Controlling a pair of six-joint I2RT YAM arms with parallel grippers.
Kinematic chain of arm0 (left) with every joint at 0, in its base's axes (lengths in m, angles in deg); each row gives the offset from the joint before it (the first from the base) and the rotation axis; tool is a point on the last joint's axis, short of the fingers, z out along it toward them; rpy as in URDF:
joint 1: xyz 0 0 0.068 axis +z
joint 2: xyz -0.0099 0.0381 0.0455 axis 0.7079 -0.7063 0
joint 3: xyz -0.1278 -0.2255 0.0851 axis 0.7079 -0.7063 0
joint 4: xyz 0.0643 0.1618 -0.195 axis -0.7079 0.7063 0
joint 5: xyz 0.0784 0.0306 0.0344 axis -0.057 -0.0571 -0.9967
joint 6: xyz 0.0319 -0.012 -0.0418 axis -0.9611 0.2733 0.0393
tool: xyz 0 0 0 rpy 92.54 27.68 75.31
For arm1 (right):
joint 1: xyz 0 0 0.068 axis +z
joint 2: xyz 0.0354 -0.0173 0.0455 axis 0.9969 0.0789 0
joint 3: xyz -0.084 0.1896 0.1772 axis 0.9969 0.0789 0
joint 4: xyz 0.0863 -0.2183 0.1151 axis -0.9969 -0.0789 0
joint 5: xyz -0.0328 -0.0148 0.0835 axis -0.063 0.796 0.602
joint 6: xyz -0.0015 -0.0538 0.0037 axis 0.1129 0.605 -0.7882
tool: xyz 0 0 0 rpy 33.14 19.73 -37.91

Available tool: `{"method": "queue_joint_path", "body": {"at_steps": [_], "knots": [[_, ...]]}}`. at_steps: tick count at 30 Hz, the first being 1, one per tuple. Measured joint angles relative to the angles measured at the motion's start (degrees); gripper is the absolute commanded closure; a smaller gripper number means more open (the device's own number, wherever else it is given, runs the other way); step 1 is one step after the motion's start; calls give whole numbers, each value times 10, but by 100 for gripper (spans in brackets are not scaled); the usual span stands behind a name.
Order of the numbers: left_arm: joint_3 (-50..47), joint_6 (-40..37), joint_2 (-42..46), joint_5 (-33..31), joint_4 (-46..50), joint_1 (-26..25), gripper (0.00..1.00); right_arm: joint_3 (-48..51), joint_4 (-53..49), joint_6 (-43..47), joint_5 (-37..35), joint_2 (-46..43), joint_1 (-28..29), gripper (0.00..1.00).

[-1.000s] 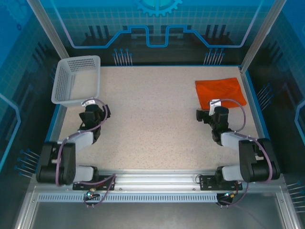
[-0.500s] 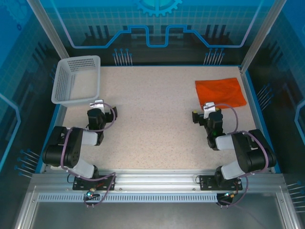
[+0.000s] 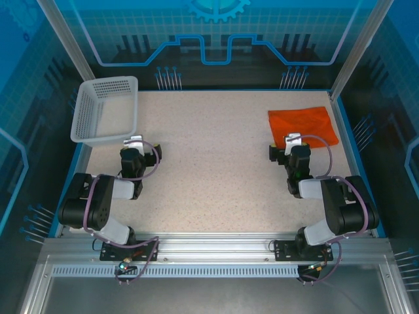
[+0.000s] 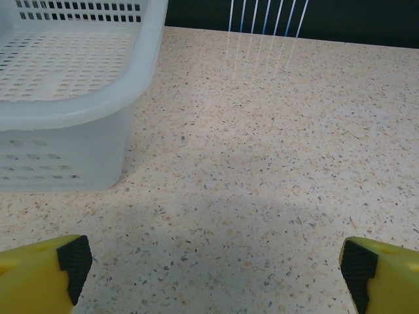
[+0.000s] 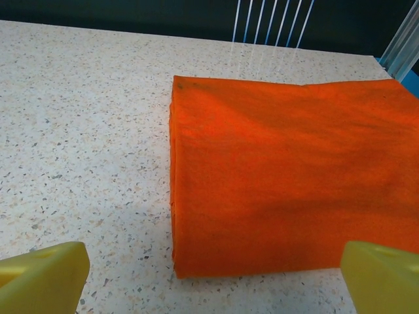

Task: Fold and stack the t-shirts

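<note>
T-shirt, folded, lies at two o'clock on the bench, its right edge cut off in wrist view. We see left claw and right claw spread apart, fingertips cropped.

The top view looks down on the whole table from above its near edge. The wrist views sit low and close, facing its far edge: left at the basket, right at the t-shirt, both shared with the top view.
</note>
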Motion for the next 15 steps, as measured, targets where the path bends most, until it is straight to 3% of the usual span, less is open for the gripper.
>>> {"method": "queue_joint_path", "body": {"at_steps": [15], "knots": [[0,-4,0,0,-2,0,1,0,-2,0,0,0,0,0]]}}
